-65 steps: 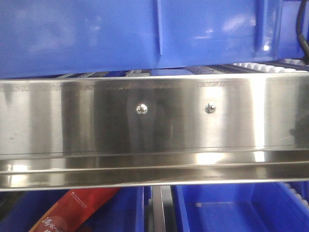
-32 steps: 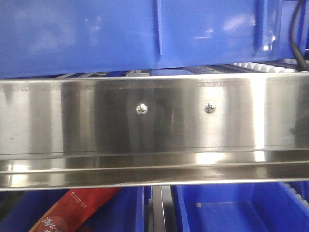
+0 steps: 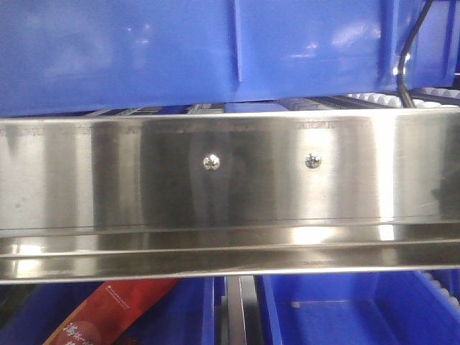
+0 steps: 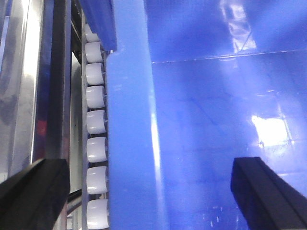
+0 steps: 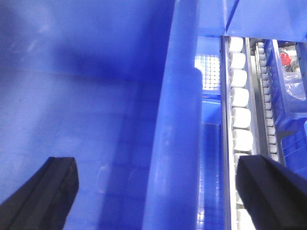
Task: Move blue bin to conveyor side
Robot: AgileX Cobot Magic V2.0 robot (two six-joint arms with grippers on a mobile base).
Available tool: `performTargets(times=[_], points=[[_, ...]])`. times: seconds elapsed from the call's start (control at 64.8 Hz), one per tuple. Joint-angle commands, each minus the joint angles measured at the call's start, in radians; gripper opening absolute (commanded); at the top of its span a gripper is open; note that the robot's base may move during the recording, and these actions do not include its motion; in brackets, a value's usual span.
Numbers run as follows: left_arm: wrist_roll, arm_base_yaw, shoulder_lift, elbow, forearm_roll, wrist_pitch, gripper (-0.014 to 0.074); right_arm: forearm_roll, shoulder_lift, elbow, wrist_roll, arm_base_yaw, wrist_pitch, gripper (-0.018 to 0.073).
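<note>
The blue bin (image 3: 144, 50) fills the top of the front view, its ribbed long side wall facing me. My left gripper (image 4: 151, 191) is open. Its black fingers (image 4: 33, 191) straddle the bin's left rim (image 4: 129, 143), one outside over the rollers and one inside the bin. My right gripper (image 5: 158, 191) is open too, its fingers (image 5: 273, 191) straddling the opposite rim (image 5: 177, 143). Neither pair of fingers touches the wall. The bin's inside (image 4: 216, 120) looks empty. The conveyor side is in view.
A stainless-steel rail (image 3: 108, 180) with two screws runs below the bin. White rollers (image 4: 96, 124) (image 5: 240, 110) line both sides of the bin. Lower blue bins sit under the rail, one with a red packet (image 3: 108, 316). A black cable (image 3: 406, 65) hangs at the upper right.
The black cable at the upper right of the front view has swung leftward in front of the bin's corner. The bin and rail look unmoved.
</note>
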Motion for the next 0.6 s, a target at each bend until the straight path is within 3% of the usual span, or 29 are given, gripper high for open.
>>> performTargets(times=[0.0,0.586], points=[[0.004,0.002,-0.005,-0.009,-0.005,-0.007,0.0579,-0.014,-0.005,-0.007,-0.016,-0.003,-0.013,0.0550],[0.004,0.002,-0.005,-0.009,-0.005,-0.007,0.0579,0.019,-0.011,-0.005,-0.055,-0.003,-0.013,0.0550]])
